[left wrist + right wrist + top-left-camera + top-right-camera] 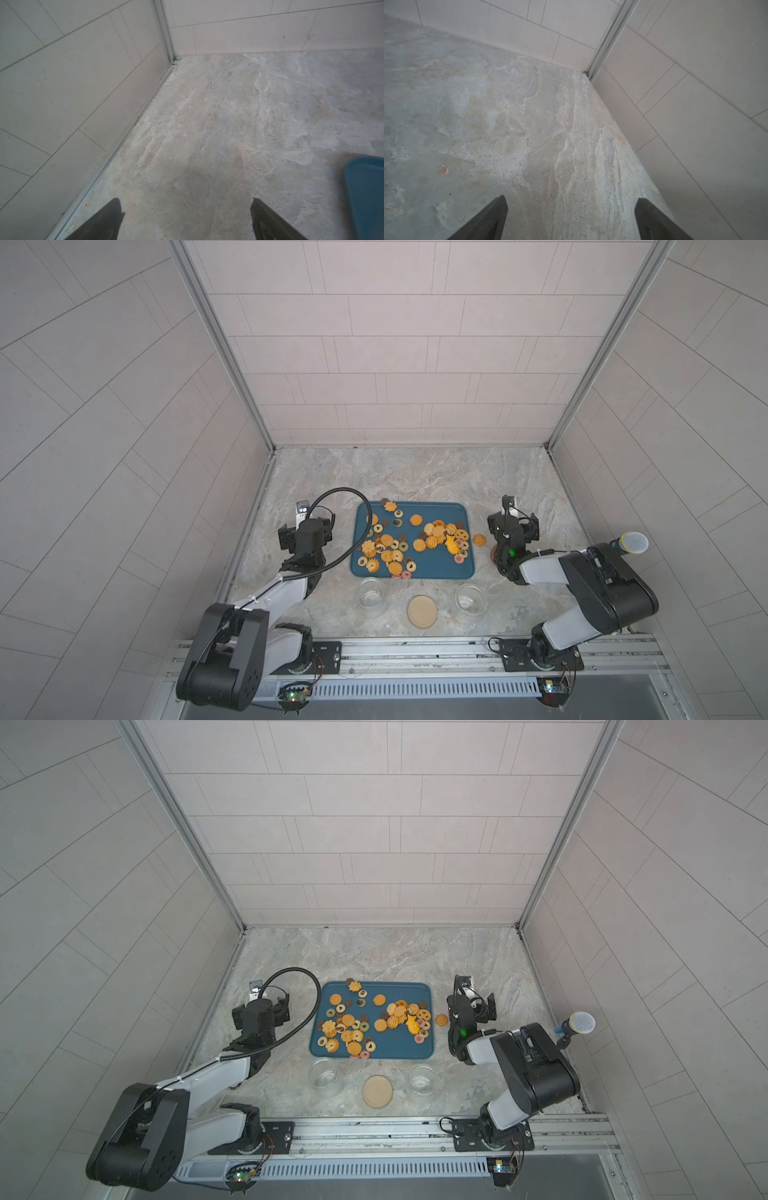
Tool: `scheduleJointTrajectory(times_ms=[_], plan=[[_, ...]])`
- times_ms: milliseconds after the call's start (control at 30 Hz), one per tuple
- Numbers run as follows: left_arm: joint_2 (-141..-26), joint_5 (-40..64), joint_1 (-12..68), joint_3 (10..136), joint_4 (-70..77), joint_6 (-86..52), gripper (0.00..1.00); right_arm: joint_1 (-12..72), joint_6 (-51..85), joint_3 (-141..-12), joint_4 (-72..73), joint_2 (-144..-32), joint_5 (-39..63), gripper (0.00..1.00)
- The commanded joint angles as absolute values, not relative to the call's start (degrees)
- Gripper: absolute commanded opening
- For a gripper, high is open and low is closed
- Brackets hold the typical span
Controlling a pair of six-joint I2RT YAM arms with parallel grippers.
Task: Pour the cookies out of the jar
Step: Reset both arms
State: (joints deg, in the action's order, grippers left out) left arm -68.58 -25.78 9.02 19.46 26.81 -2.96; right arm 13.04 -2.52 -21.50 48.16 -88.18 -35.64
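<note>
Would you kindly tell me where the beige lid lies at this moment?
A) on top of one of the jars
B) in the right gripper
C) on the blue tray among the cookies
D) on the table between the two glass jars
D: in both top views the beige lid lies flat on the table between the left jar and the right jar, off the tray.

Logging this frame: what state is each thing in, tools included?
cookies: spread on the tray, out of both jars.
stray cookie: on the table, beside the tray.
left jar: upright, uncapped, empty of cookies.
right jar: upright, uncapped, empty of cookies.
beige lid: flat on the table, between the jars.
left tool: open, empty.
right tool: open, empty.
</note>
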Motion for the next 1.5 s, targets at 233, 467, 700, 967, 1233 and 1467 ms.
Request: scheduleJointTrajectory(times_ms=[233, 467, 700, 967, 1233, 1467], plan=[[-73.8, -15.2, 2.4, 15.6, 46.6, -5.1, 1.00, 3.3, 4.3, -18.6, 57.5, -88.9, -18.1, 1.00], [-91.3, -6.7, -0.3, 18.3, 62.0, -3.7, 1.00, 3.4, 3.5, -18.8, 59.5, -90.2, -18.9, 1.00], [-90.3, -8.1, 0.1, 23.1, 50.8, -3.1, 1.00, 3.6, 3.5, -19.1, 58.3, -89.9, -19.1, 1.00], [-90.5, -7.7, 1.2, 22.8, 52.3, -1.1, 1.00, 3.7, 3.3, -19.4, 57.8, -89.9, -19.1, 1.00], [-90.6, -7.6, 1.5, 23.0, 51.9, -0.8, 1.00, 3.8, 3.3, -19.5, 57.7, -90.0, -19.2, 1.00], [-90.7, -7.6, 1.6, 23.2, 51.6, -0.7, 1.00, 4.2, 2.7, -20.2, 56.5, -90.1, -19.4, 1.00]])
